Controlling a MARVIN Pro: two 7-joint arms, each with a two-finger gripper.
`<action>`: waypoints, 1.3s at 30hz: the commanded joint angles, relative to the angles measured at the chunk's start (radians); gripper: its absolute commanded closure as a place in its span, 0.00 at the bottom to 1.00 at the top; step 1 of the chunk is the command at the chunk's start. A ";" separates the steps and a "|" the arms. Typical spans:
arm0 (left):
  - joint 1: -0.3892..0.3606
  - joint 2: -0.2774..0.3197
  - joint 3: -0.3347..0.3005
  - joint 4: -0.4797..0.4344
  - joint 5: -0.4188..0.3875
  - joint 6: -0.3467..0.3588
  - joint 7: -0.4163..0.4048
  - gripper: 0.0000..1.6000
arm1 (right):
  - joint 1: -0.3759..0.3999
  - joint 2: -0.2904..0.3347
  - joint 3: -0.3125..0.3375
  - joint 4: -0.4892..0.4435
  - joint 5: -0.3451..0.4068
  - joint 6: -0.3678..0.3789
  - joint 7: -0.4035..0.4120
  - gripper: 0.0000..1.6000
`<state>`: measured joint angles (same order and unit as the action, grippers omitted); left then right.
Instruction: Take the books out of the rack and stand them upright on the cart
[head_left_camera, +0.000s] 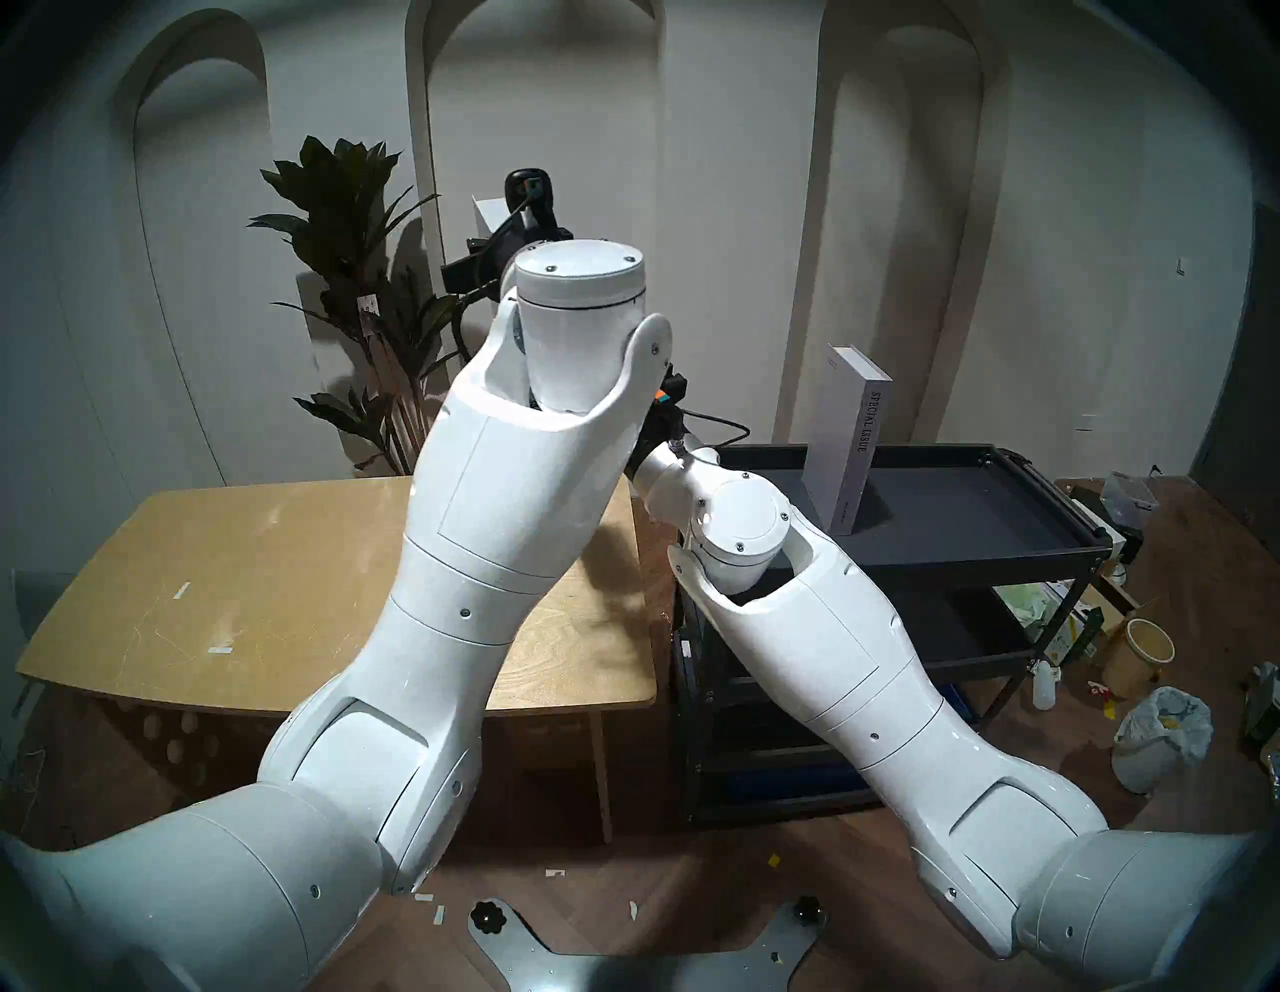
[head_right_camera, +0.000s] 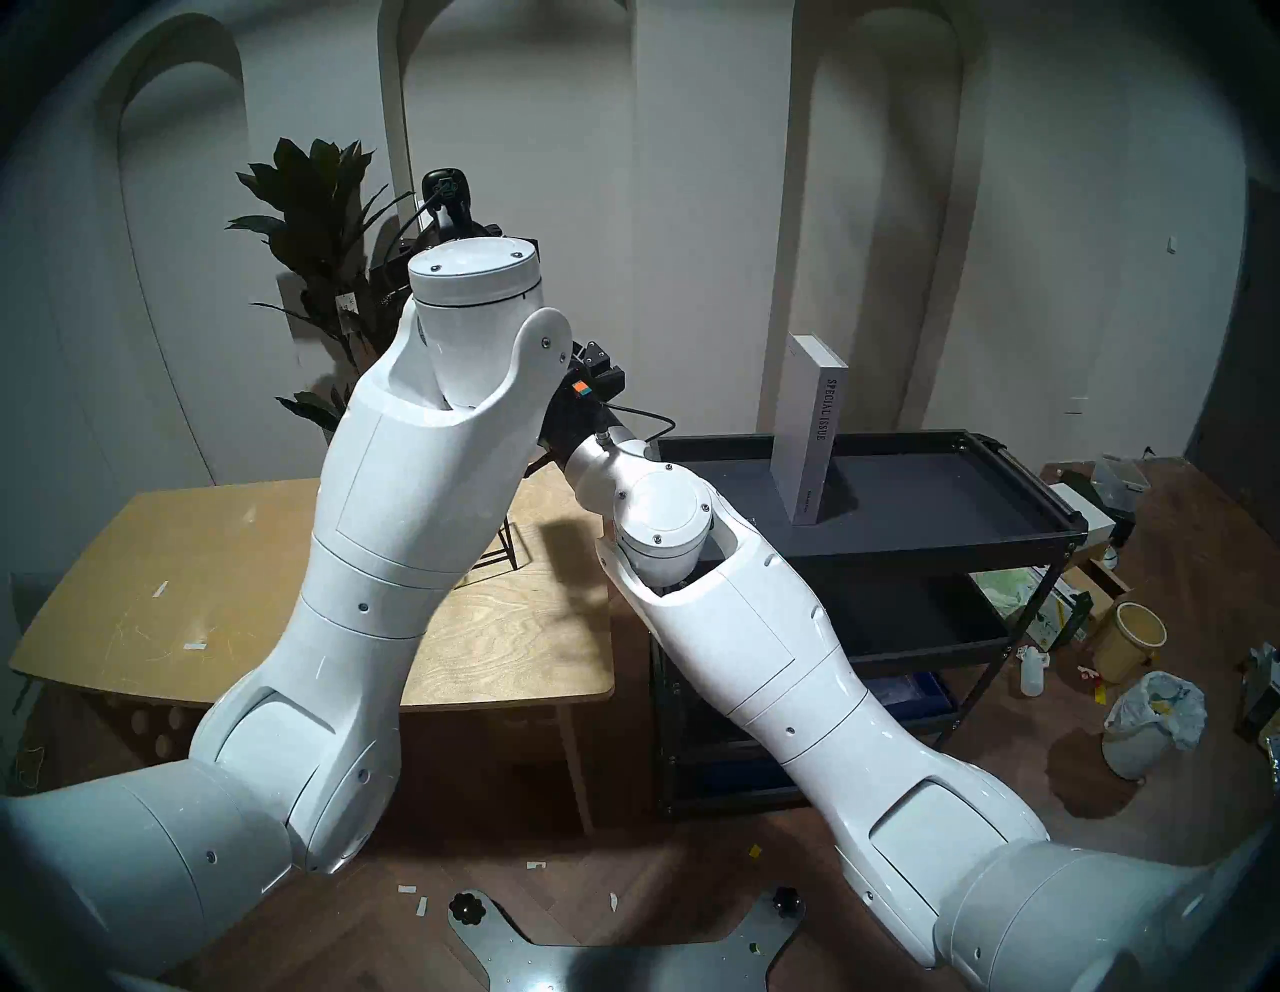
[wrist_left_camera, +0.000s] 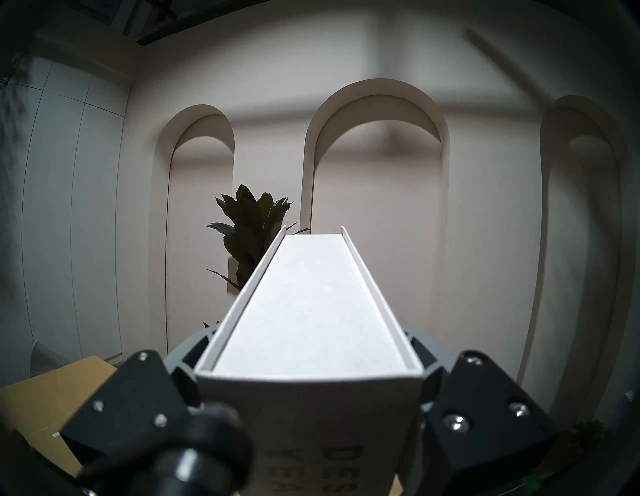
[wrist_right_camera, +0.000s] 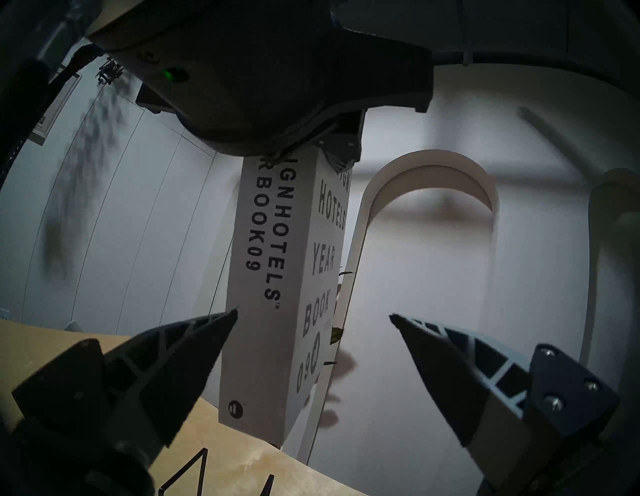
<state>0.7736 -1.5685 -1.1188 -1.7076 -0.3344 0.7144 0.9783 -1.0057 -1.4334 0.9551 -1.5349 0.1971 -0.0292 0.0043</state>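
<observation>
The shorter white book (wrist_left_camera: 311, 304), with "DESIGN HOTELS YEARBOOK 09" on its spine (wrist_right_camera: 266, 277), hangs in the air above the wooden table. My left gripper (wrist_left_camera: 310, 346) is shut on its upper end. My right gripper (wrist_right_camera: 313, 313) is open just in front of the book's lower half, and its left fingertip (wrist_right_camera: 221, 322) is at the spine's edge. The taller "SPECIAL ISSUE" book (head_left_camera: 848, 443) stands upright on the top shelf of the black cart (head_left_camera: 970, 512). The black wire rack (head_right_camera: 502, 554) sits on the table under the arms, mostly hidden.
The light wooden table (head_left_camera: 277, 589) stands left of the cart, with a dark potted plant (head_left_camera: 346, 228) behind it. Right of the cart the floor holds a white-bagged bin (head_left_camera: 1160, 738), a yellow bucket (head_left_camera: 1139, 654) and boxes. Both arms cross in mid view.
</observation>
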 joint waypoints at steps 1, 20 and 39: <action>-0.063 -0.024 0.025 0.011 0.021 -0.007 0.008 1.00 | 0.031 -0.038 -0.009 -0.005 0.002 -0.031 0.003 0.00; -0.048 -0.055 0.074 0.002 0.033 -0.020 0.071 1.00 | 0.062 -0.086 -0.006 0.074 -0.022 -0.080 -0.082 0.00; -0.052 -0.027 0.130 0.005 0.050 -0.045 0.093 1.00 | 0.097 -0.128 0.004 0.168 -0.022 -0.126 -0.110 0.00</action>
<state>0.7534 -1.6112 -0.9974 -1.6987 -0.2983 0.6828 1.0794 -0.9417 -1.5280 0.9570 -1.3737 0.1680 -0.1189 -0.1093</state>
